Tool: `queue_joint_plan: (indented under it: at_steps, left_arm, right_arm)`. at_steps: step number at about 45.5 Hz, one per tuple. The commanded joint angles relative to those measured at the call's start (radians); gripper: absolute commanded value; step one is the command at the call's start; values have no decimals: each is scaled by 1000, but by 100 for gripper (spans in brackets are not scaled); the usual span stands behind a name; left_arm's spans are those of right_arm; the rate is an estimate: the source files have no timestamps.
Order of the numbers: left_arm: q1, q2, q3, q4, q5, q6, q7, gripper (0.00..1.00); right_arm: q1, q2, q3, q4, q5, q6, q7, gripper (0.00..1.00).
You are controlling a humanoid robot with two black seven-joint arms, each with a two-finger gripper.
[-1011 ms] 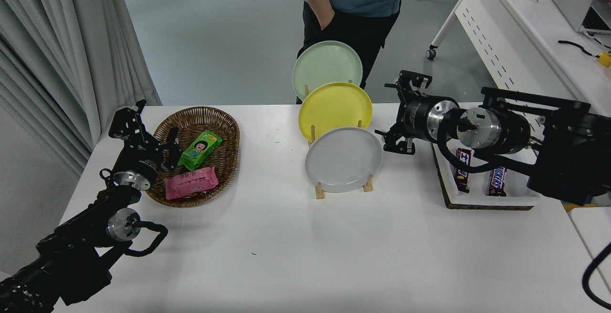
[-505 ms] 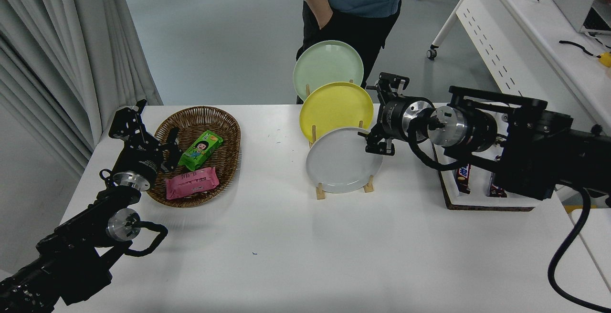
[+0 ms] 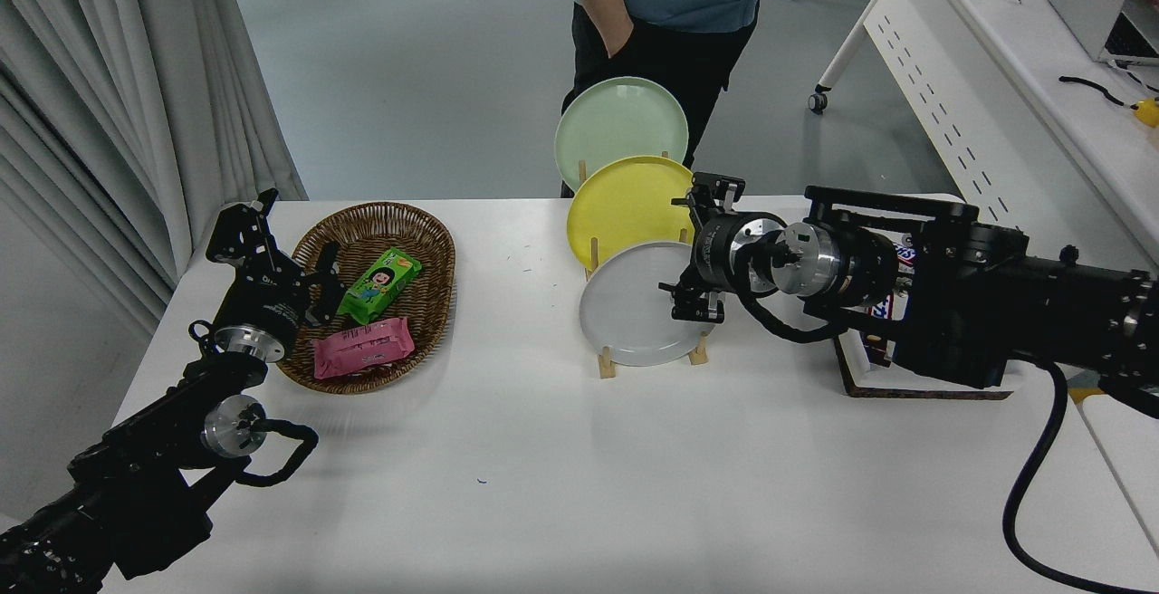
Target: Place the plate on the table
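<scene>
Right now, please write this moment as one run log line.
phase: reaching | right gripper: open at grey plate rim | plate: upright in rack | left gripper: parked by basket

We can't make out any readable print: the green packet (image 3: 380,284) and pink packet (image 3: 362,347) in the wicker basket (image 3: 426,241) carry lettering too small to read.

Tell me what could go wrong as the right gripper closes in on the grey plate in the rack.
The right gripper sits at the right edge of the plate, which stands on edge in the wooden rack. The yellow plate stands close behind, so a deep reach could knock it. Pulling sideways rather than up might tip the rack. A rim-only grip may let the plate slip onto the table.
</scene>
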Motion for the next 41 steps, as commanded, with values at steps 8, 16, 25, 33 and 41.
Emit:
queue_joint_plan:
  at_steps: [8, 16, 25, 33, 41]
  left_arm:
    - [1, -1, 0, 0, 1, 0, 0, 100]
    - [-1, -1, 0, 0, 1, 0, 0, 100]
    - [1, -1, 0, 0, 1, 0, 0, 100]
    - [1, -1, 0, 0, 1, 0, 0, 100]
    - [1, -1, 0, 0, 1, 0, 0, 100]
  right_arm:
    - [-1, 42, -3, -70, -3, -34, -2, 100]
    - [-1, 62, -1, -92, -7, -49, -2, 100]
    - [-8, 64, 0, -121, -9, -43, -10, 100]
    - [-13, 104, 0, -184, -11, -34, -17, 100]
    - [-13, 113, 8, -195, -24, -23, -17, 99]
